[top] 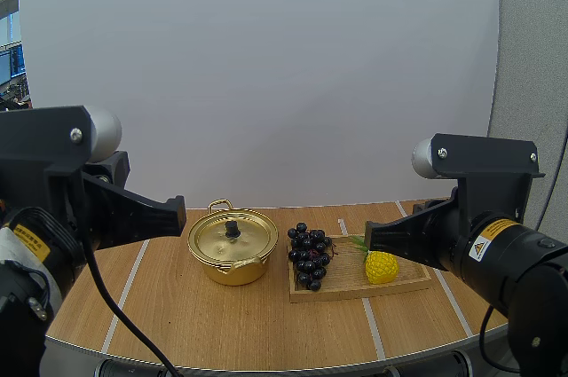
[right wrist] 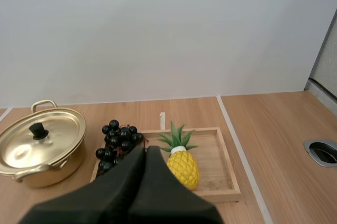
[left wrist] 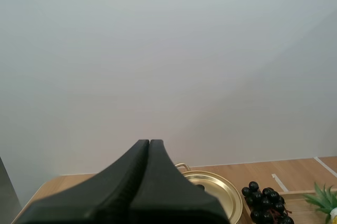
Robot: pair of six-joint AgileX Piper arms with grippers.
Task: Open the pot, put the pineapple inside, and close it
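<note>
A gold pot [top: 232,257] stands on the table with its lid [top: 232,235] on, black knob up; I see the pot [left wrist: 216,195] beyond my left fingers and the pot [right wrist: 39,147] again from the right wrist. A small yellow pineapple [top: 381,265] with green leaves lies on the wooden tray [top: 404,284], beside the grapes. The pineapple [right wrist: 181,165] sits well below my right gripper [right wrist: 146,150], which is shut on nothing. My left gripper [left wrist: 149,143] is shut too, raised above the table short of the pot.
A bunch of dark grapes [top: 309,255] lies on the tray's left half, between pot and pineapple. The grapes [right wrist: 117,142] are well below my right fingertips. A metal-rimmed hole [right wrist: 321,151] is set in the tabletop to the far right of the tray [right wrist: 227,168].
</note>
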